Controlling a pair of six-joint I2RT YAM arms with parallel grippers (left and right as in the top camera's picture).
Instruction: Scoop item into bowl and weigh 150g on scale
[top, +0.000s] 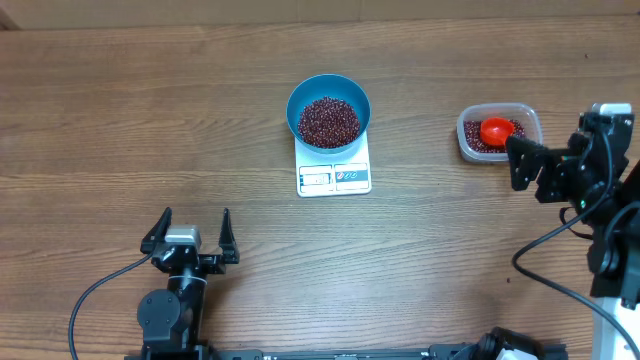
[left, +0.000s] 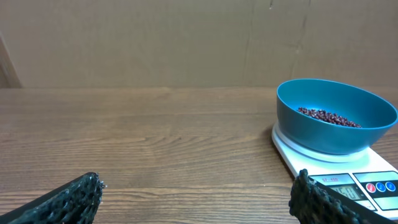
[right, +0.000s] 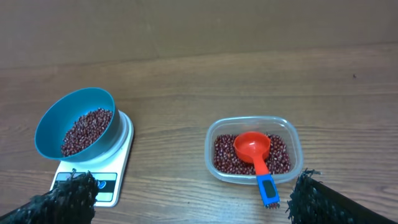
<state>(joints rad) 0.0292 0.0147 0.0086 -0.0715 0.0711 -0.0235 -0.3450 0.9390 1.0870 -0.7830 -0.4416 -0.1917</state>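
Note:
The blue bowl (top: 329, 100) stands on the white scale (top: 334, 177) at the table's middle and holds a heap of dark red beans (top: 329, 121). More beans lie in a clear tub (top: 528, 125) at the right, with a red scoop (top: 496, 130) resting in them. My left gripper (top: 195, 218) is open over bare wood at the near left, well short of the scale. My right gripper (top: 522, 165) is open just near of the tub. The right wrist view shows the scoop (right: 252, 148) with its blue handle (right: 268, 190) sticking out over the tub's (right: 213, 134) near wall, between my fingers.
Wood-grain tabletop (top: 120, 120) all round. A brown cardboard wall (left: 155, 43) backs the table's far edge. Black cables run from both grippers toward the near edge. The scale's display and buttons (left: 373, 186) face the near side.

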